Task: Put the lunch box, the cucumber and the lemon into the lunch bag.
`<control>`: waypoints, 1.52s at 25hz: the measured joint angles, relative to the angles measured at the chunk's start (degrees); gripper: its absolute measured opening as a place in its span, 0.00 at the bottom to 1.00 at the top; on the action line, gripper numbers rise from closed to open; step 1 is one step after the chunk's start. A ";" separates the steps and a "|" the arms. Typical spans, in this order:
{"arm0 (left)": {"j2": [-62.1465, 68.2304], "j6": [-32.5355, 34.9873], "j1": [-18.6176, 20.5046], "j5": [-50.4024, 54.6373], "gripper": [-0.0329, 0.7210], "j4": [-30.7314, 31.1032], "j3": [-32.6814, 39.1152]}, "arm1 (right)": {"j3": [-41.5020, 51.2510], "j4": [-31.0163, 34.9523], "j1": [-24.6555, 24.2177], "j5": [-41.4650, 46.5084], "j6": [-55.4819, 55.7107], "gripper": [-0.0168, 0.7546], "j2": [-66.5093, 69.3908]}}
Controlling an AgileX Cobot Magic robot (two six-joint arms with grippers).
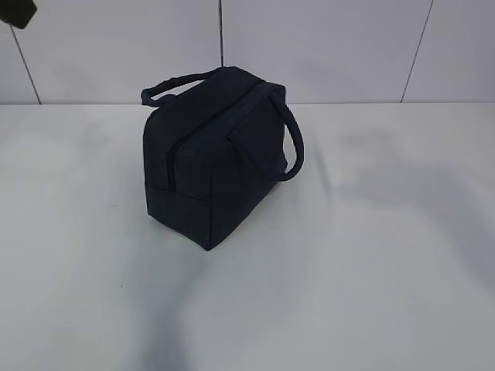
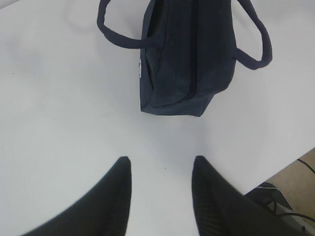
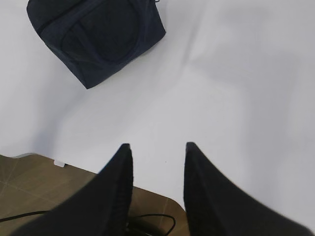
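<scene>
Exterior view: closed lunch bag (image 1: 213, 166) upright.

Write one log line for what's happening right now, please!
lunch bag: upright on table, looks zipped | left gripper: open, empty | right gripper: open, empty

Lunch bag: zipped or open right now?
Shut. The lunch bag stands upright, its top seam closed in the left wrist view, no silvery lining showing.

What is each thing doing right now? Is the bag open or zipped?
lunch bag: upright on the table, zipped shut, nothing touching it.
bag handles: one drooping down each side.
left gripper: fingers apart, holding nothing, short of the bag.
right gripper: fingers apart, empty, away from the bag.
</scene>
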 joint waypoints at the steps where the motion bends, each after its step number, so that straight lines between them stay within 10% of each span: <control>1: -1.80 0.00 0.00 0.00 0.43 0.00 1.54 | 1.14 0.00 0.00 0.00 0.00 0.39 -1.69; 38: -72.67 -0.26 0.00 -1.16 0.37 0.44 51.69 | 33.82 -2.20 0.00 0.71 2.83 0.39 -49.94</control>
